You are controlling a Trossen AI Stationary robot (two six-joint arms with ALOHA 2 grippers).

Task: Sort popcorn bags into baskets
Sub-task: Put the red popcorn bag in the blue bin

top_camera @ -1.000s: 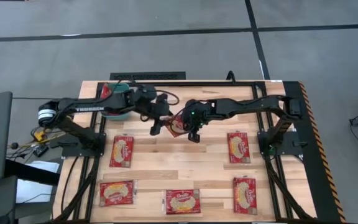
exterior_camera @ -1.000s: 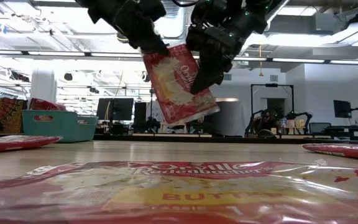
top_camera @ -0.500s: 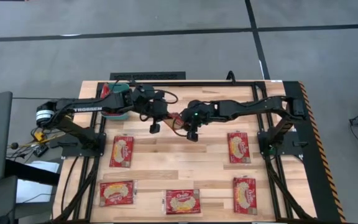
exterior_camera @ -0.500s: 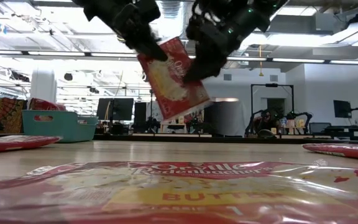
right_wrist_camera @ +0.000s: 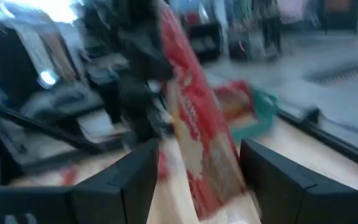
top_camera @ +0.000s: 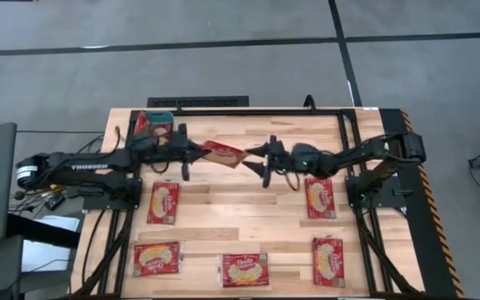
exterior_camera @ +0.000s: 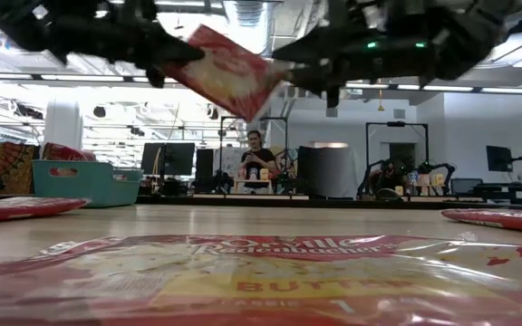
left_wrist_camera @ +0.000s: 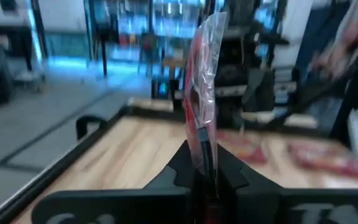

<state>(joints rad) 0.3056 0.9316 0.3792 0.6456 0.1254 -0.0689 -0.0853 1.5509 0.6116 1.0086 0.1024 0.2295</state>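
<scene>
At the table's far left corner the teal basket (top_camera: 151, 125) is sitting with red packets already poking out of it. Just right of it, the left gripper (top_camera: 192, 152) is pinching one edge of a popcorn bag (top_camera: 223, 153) and holding it in the air (an edge grip only), so the bag could be swinging or slipping free on the way to the basket. Further right, the right gripper (top_camera: 259, 158) is standing spread open, empty, and its fingers risk snagging the bag's free end.
</scene>
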